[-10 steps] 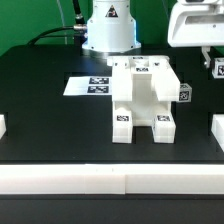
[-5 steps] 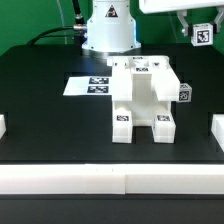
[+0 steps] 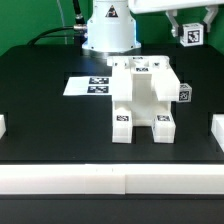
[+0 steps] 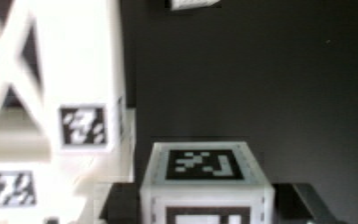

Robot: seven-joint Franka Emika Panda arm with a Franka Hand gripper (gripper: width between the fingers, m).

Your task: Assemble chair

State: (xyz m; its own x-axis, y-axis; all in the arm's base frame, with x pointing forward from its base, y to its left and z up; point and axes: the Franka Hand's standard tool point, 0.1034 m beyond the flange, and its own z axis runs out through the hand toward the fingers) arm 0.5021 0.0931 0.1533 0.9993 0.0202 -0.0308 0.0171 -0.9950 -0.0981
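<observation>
White on black, that's your scene. At nine o'clock on the table, a white piece pokes in at the exterior view's left edge. Next comes the marker board, lying flat at ten o'clock from the chair. It carries several black-and-white tags, their patterns too coarse to read as any writing.

Centre stage, the chair stands on the table, a blocky white build. You can see square tags on its top, on both front feet and on a separate small block at its three o'clock side.

Now look to one o'clock from the chair. Your gripper hangs high above the table, clenched on a white tagged block with a tag facing the camera. The wrist view backs that up. Dark fingers press the block's sides, there's one tag on its upper face and part of another on the face below. The chair's panel, with two more tags, stands just beside it, apart. Another white piece sits at the table's three o'clock edge.
</observation>
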